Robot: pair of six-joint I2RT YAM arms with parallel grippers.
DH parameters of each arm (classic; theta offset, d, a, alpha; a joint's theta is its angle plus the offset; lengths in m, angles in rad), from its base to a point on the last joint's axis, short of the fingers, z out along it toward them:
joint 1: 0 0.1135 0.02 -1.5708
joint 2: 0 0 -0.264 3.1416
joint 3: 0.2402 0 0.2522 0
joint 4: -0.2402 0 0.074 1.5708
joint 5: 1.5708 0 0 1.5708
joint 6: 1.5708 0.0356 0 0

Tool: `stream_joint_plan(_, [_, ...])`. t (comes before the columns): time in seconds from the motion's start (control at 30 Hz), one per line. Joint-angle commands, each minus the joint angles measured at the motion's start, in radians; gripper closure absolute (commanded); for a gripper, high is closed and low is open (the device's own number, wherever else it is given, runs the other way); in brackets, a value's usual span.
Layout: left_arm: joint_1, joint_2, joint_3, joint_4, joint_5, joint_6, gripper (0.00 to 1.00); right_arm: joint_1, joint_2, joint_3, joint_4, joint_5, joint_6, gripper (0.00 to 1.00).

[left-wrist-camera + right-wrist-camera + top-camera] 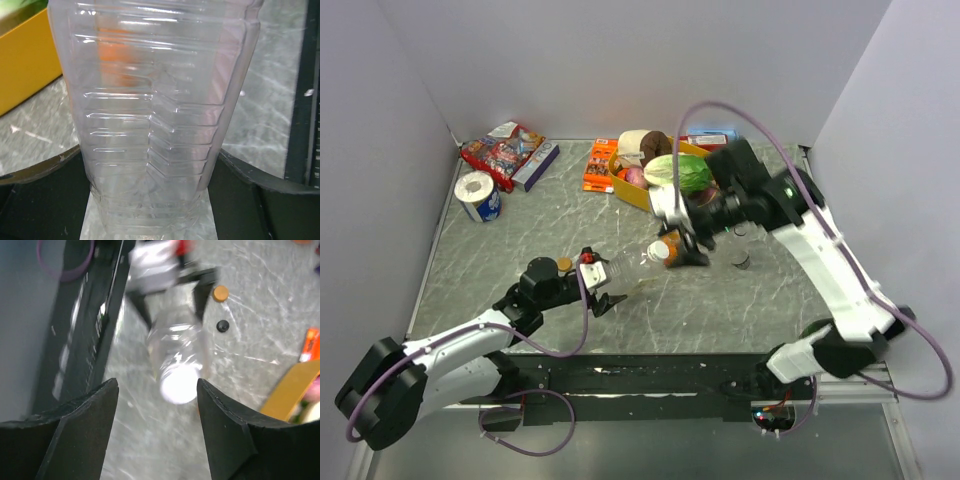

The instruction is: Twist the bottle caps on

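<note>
We see the left gripper (pixel 608 286) clamped on the clear bottle (pixel 150 125), its black fingers pressed against both sides of the lower body. The bottle is thin transparent plastic with stepped horizontal ribs and a chevron crease down the middle. From the top it is tipped over, with its neck pointing away from the left arm toward the right one. The white cap (pixel 179 385), smooth and round, sits on the mouth end. We cannot tell whether it is threaded home. The right gripper (pixel 157 385) is open, its matte black wedge-shaped fingers standing short of that cap, touching nothing. The orange-gold cap (pixel 220 293) and the smaller black cap (pixel 222 326) lie loose on the grey marble-veined tabletop (pixel 720 300), near the left gripper and apart from each other. A small orange bottle (pixel 666 250) stands just beside the clear bottle's neck, and its colour shows as a blur through the clear wall. The flat side of a yellow box (pixel 25 60) is behind it.
</note>
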Motion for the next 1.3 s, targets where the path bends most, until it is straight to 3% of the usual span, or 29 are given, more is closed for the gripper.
stream_joint_plan(0.0, [0.007, -0.039, 0.072, -0.045, 0.121, -0.017, 0.99, 0.048, -0.149, -0.178, -0.125, 0.089, -0.371, 0.28])
stream_joint_plan(0.17, [0.008, -0.059, 0.093, -0.124, 0.161, 0.058, 0.99, 0.103, -0.212, -0.302, -0.029, 0.167, -0.442, 0.28])
stream_joint_plan(0.47, [0.022, -0.057, 0.151, -0.286, 0.225, 0.171, 0.99, 0.119, -0.232, -0.336, 0.077, 0.175, -0.515, 0.28])
stream_joint_plan(0.7, [0.03, -0.044, 0.165, -0.286, 0.247, 0.182, 0.99, 0.14, -0.261, -0.393, 0.088, 0.183, -0.645, 0.28])
stream_joint_plan(1.07, [0.034, -0.022, 0.196, -0.322, 0.265, 0.256, 0.99, 0.163, -0.289, -0.453, 0.168, 0.169, -0.708, 0.29])
stream_joint_plan(1.27, [0.037, -0.017, 0.199, -0.322, 0.278, 0.271, 0.99, 0.165, -0.269, -0.434, 0.128, 0.181, -0.736, 0.38])
